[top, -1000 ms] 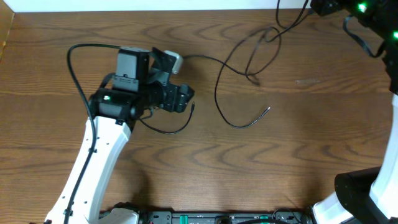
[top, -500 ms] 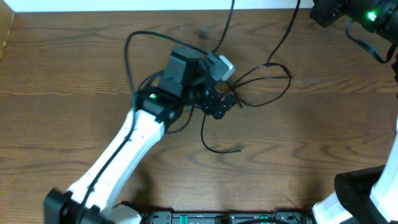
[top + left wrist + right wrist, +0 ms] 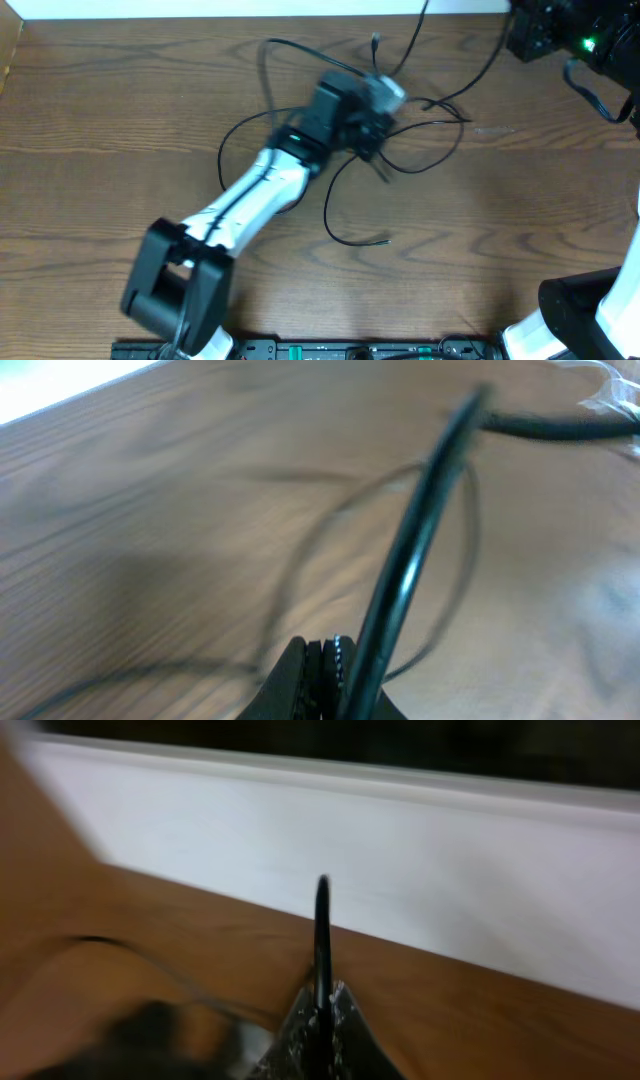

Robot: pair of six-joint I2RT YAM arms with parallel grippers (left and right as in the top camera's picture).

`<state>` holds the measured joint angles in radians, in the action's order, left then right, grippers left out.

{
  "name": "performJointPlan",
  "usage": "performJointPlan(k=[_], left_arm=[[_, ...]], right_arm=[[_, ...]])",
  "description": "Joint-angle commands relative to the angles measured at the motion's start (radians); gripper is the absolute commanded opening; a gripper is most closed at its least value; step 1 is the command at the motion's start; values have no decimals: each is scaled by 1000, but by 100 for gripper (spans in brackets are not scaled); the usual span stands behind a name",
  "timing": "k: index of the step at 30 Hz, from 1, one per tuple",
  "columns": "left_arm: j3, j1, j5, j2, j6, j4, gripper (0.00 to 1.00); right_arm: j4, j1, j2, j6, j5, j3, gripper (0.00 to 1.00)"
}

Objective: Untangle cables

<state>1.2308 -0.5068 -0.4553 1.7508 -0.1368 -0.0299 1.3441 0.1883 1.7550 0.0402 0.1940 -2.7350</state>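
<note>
Cables, thin black flexible cords with small plugs (image 3: pixel 432 103), lie in loose crossing loops on the far middle of the brown wooden desk (image 3: pixel 520 220). The knot of loops sits just to the right of the left claw (image 3: pixel 378 150), and one loose tail (image 3: pixel 350 238) curls back toward the robot's near side. The left claw is closed. Its wrist view shows the fingers pressed together on a black strand that runs up and away from them. The right claw (image 3: pixel 320 1020) is also closed, pinching a black strand that stands straight up between its fingers at the far right corner, by the white wall. Overhead, two strands climb from the loops toward that far edge. Which of them the right claw holds cannot be told. The tangle's long axis runs diagonally, from the left claw out to the far right, so the loops lie between the two arms, much nearer the left one. Drawing the claws apart along that diagonal probably decides whether the crossings slip free or tighten
</note>
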Motion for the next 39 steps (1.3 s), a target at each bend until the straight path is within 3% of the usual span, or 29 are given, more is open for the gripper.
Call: performJointPlan(k=[1,3,4,5,10,13,18,22,26,29,32,35,39], left_arm=[[14,198,75,-192,57,-108,7],[14,474,75,-418,57,-267,7],[14,523,75,-455,57,-282,7],[14,667,75,-561,56,-317,7],[14,958,71,-767,64,-340,7],[14,1060,71,-847,70,-343,7],[14,1175,45,-866,229,-327,7],[14,1245,-291,-842,320,-242,7],[14,1297,-507,-844,419,-93,7],[15,1344,-597,-840,618,109,7],[15,1390,-656,-785,1030,571,7],[36,1424,-660,-719,1297,850,7],[75,1456,-676,-635,1498,972,7]], right_arm=[[22,-50,-14,21,-433,-11,1],[34,-143,-2,51,-526,-10,1],[38,-163,1,60,-525,-10,1],[47,-211,14,72,-525,-10,1],[75,-253,52,102,-524,-5,1],[90,-253,79,102,-515,-5,1],[98,-253,84,101,-376,-4,1],[82,-252,128,11,127,-4,1],[141,-246,229,-68,242,-4,1],[184,-246,306,-90,231,-4,1],[217,-244,434,-91,224,-4,1],[249,-223,518,-127,280,-4,1],[287,-110,636,-266,456,-4,1]])
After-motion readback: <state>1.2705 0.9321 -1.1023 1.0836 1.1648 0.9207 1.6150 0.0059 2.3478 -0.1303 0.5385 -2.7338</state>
